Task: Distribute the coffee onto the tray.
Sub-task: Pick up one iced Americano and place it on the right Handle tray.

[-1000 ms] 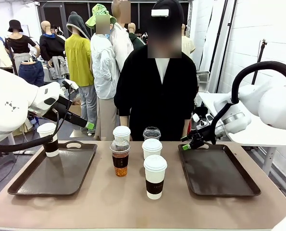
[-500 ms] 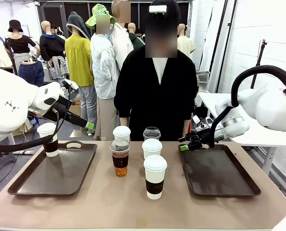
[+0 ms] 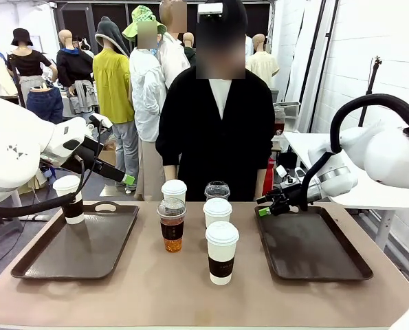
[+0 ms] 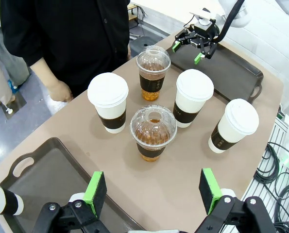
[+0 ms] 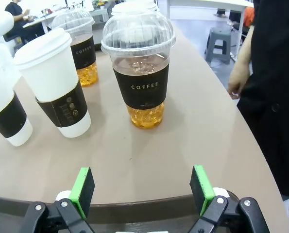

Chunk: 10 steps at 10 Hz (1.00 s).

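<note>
Left tray (image 3: 39, 256): one sleeved paper cup (image 3: 70, 199) upright at the far-left corner. Left gripper (image 4: 153, 189) gapes wide, empty. Mid-table, five cups (image 3: 221, 251) stand upright, lids up; clear cup (image 5: 143, 73) sleeve reads "COFFEE". Right gripper (image 5: 142, 185) spread wide, empty, at right tray (image 3: 328, 265) far-left corner.

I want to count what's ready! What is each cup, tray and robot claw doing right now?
left gripper, open, holding nothing.
right gripper, open, holding nothing.
left tray, carries one paper cup, upright, lid on.
right tray, no cups on it.
three paper cups between the trays, upright, lids on.
two clear cups, upright, dome lids on, partly full of brown drink.
</note>
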Available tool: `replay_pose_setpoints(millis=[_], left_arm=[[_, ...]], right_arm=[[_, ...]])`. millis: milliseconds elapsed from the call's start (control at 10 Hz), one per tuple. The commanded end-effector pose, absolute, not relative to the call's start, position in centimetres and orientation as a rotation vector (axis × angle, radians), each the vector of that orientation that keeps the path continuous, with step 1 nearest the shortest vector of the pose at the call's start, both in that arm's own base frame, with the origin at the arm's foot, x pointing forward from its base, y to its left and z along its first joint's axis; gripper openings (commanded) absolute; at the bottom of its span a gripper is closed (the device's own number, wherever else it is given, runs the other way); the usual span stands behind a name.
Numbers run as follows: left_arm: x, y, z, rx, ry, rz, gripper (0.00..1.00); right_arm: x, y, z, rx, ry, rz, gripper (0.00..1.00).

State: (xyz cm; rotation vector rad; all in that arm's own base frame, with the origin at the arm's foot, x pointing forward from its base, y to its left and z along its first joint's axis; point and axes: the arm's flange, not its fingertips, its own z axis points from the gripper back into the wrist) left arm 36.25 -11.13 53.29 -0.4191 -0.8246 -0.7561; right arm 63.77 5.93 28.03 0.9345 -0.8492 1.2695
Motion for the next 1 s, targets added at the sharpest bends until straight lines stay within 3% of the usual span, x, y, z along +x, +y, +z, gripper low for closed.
replay_pose_setpoints(millis=[0,900], left_arm=[[36.3,-11.0,53.2,-0.425,-0.820,-0.755,1.00],[36.3,-11.0,53.2,-0.425,-0.820,-0.755,1.00]], right_arm=[[64.2,7.1,27.2,0.986,-0.879,1.253,1.00],[64.9,12.6,25.0,1.018,-1.002,1.276,1.00]])
